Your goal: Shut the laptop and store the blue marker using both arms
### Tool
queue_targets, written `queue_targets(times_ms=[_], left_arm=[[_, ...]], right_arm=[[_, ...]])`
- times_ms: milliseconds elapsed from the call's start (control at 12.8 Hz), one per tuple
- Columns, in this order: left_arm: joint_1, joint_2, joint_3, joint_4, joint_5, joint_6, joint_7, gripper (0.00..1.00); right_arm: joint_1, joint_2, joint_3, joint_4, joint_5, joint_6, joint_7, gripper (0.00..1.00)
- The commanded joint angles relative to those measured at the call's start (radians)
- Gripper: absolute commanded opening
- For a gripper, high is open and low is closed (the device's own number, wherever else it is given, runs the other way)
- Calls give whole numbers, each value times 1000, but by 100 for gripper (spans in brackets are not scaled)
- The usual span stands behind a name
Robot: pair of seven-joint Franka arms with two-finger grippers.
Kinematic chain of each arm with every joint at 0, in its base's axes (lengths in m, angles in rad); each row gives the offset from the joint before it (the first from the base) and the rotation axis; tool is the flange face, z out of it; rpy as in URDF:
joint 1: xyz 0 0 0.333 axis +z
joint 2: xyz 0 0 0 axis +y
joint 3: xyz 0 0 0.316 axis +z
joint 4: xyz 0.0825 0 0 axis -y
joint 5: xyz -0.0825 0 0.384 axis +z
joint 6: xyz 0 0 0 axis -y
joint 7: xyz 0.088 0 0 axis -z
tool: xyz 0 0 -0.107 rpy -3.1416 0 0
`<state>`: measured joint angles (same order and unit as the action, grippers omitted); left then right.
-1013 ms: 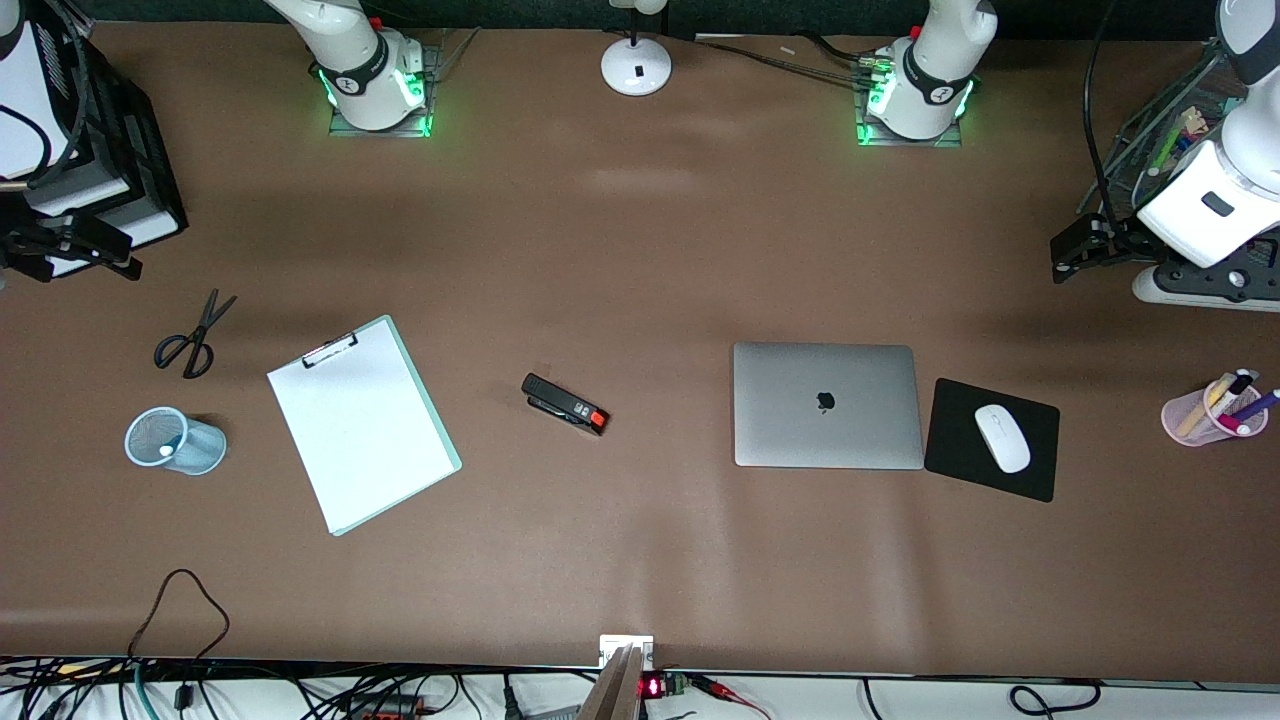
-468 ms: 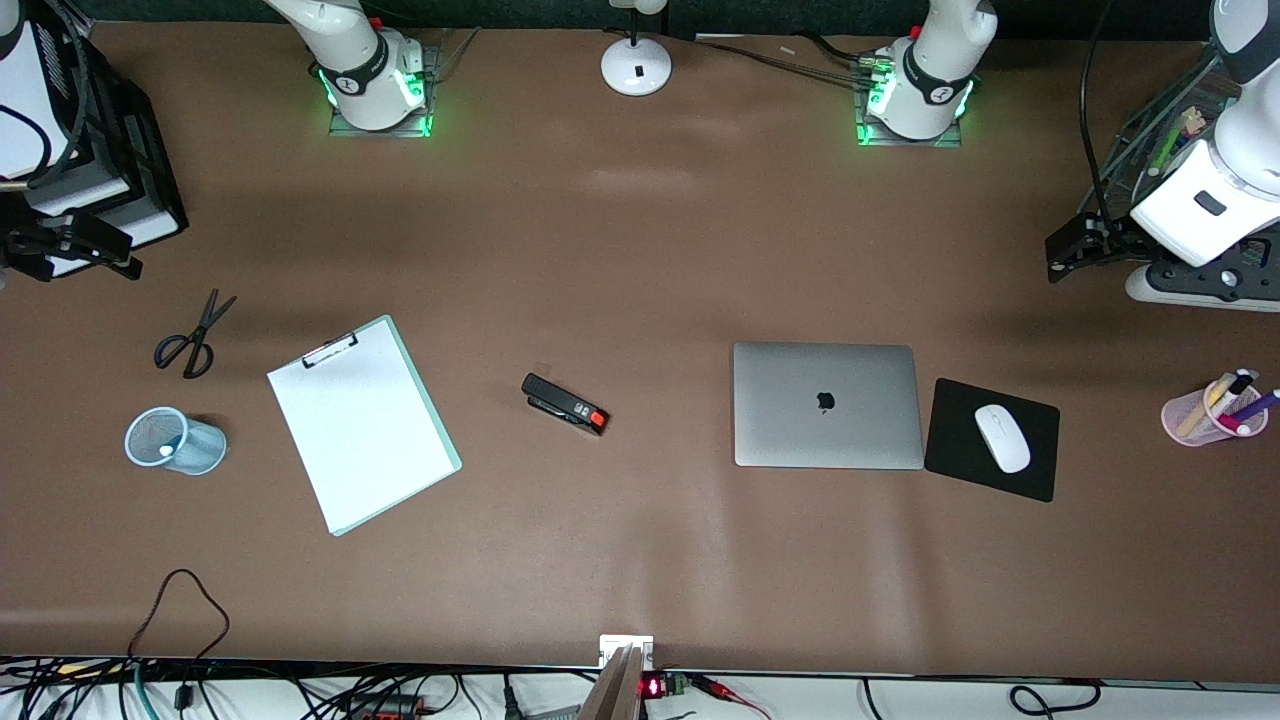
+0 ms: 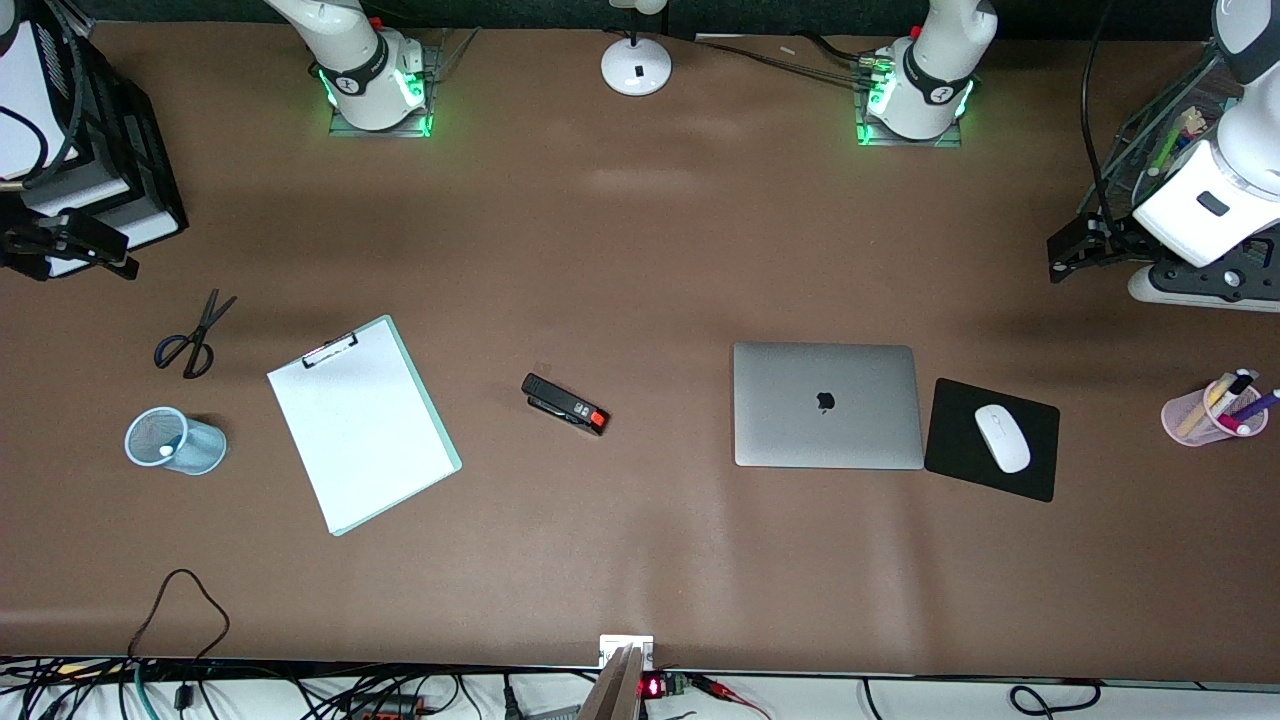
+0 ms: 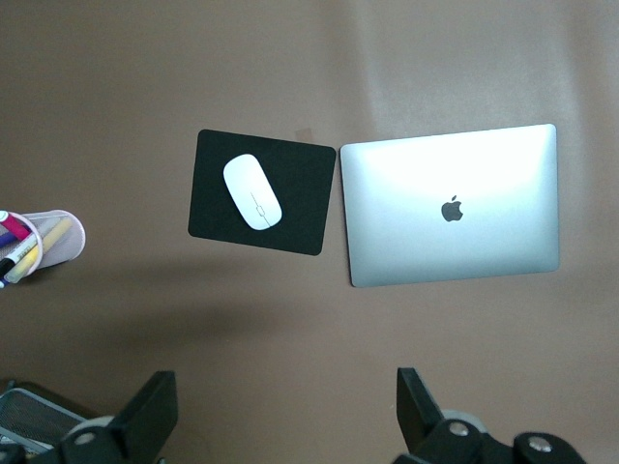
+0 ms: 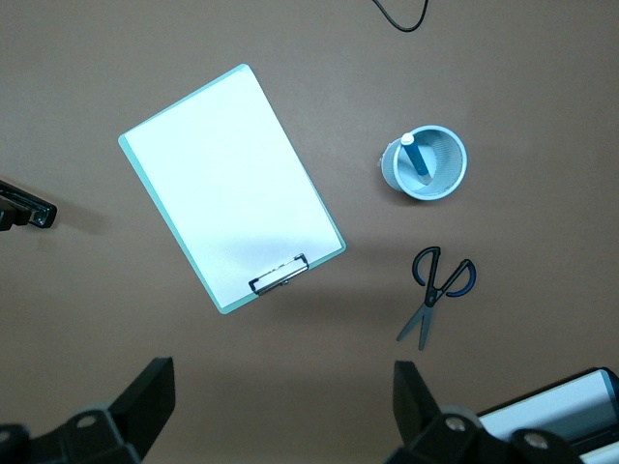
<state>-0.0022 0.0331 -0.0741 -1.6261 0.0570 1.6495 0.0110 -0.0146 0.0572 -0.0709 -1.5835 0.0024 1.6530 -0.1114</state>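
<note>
Your laptop point(image 3: 827, 404) lies flat on the table with its lid down and the apple logo facing up, so that part looks done. A black mouse pad point(image 3: 960, 430) with a white mouse point(image 3: 1002, 438) on it sits just beside it, toward the left arm's end.

The blue marker point(image 5: 416, 160) stands inside the light-blue mesh cup point(image 3: 172, 441) at the right arm's end of the table, white tip up. Scissors point(image 3: 192, 335) lie near that cup and the clipboard point(image 3: 360, 423) is beside it, toward the middle. A stapler point(image 3: 564, 404) rests between the clipboard and the laptop.

Your left gripper point(image 4: 283, 411) hangs high with its jaws spread wide and nothing between them; the mouse pad and laptop sit well below, out in front of the jaws. Your right gripper point(image 5: 282, 406) is the same: jaws wide apart, empty, up over the table edge, with the clipboard, scissors and cup well below it. A pink pen cup point(image 3: 1208, 411) holds other markers at the left arm's end.
</note>
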Motion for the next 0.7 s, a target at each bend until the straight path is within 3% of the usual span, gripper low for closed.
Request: queue_targets(times_ms=[0, 623], left_arm=[[4, 7, -1, 23, -17, -17, 4, 100], [10, 8, -1, 23, -17, -14, 6, 100]], right_arm=[[-5, -10, 5, 8, -9, -21, 16, 100], [2, -5, 8, 8, -9, -19, 25, 100]])
